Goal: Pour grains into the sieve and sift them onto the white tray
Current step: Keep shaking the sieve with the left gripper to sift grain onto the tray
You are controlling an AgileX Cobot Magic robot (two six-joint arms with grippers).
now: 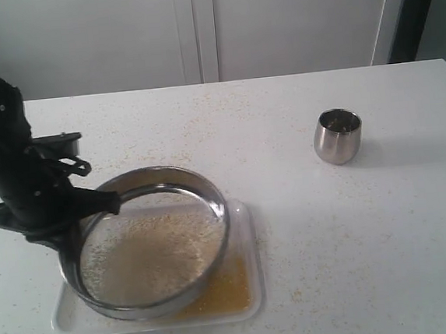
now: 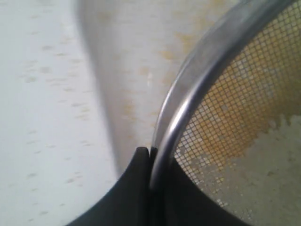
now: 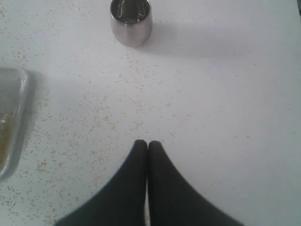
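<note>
The left gripper (image 1: pixel 110 202) is clamped on the rim of the sieve (image 1: pixel 221 214), which sits over the white tray (image 1: pixel 250 247) by the table's (image 1: pixel 372 263) near left corner. Pale grains (image 1: pixel 153 255) lie in the sieve, golden ones on the tray. The right gripper (image 3: pixel 147 143) is closed and empty above the table, well apart from the cup (image 3: pixel 131 21)

No lettering, label, brand mark or number can be read in any view: the sieve (image 1: pixel 222 214), the white tray (image 1: pixel 254 293), the steel cup (image 1: pixel 338 137) and the tabletop (image 1: pixel 370 240) show plain surfaces only.
</note>
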